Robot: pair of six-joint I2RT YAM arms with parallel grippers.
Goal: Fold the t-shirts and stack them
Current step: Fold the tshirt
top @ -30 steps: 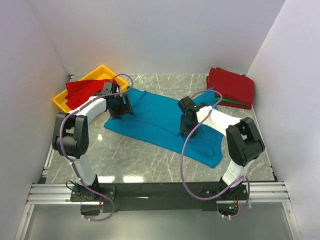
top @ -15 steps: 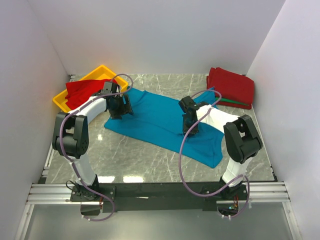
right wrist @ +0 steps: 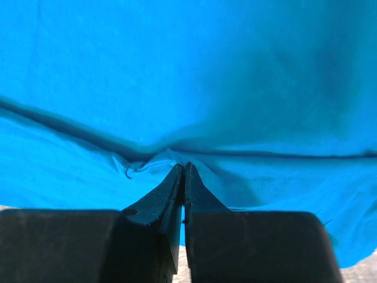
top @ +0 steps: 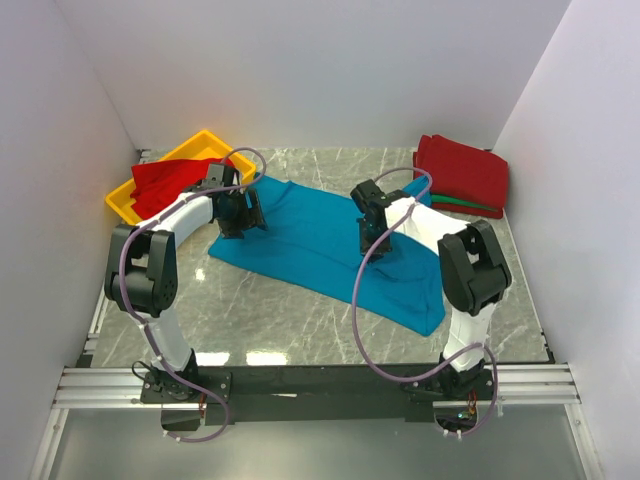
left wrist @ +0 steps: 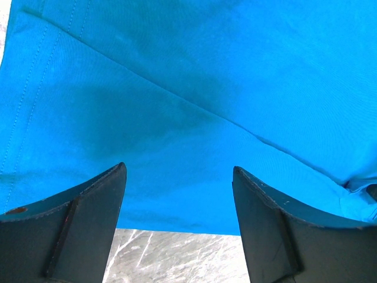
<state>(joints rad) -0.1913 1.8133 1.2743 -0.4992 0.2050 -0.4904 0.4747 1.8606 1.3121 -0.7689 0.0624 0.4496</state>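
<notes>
A teal-blue t-shirt (top: 300,235) lies spread across the middle of the marble table. My left gripper (top: 240,216) hovers open over the shirt's left edge; in the left wrist view (left wrist: 178,168) its fingers straddle the hem with bare table below. My right gripper (top: 367,238) is shut on a pinched ridge of the teal shirt (right wrist: 188,88), seen at its tips in the right wrist view (right wrist: 184,166). A red shirt (top: 168,180) lies crumpled in the tray. A folded red shirt (top: 462,170) rests on a green one (top: 468,205) at the back right.
A yellow plastic tray (top: 125,205) stands at the back left against the left wall. White walls close in the table on three sides. The arms' purple cables loop above the shirt.
My right gripper has moved a little toward the back and left, and has closed on the teal cloth, and its elbow has swung inward. The left arm has not moved.
</notes>
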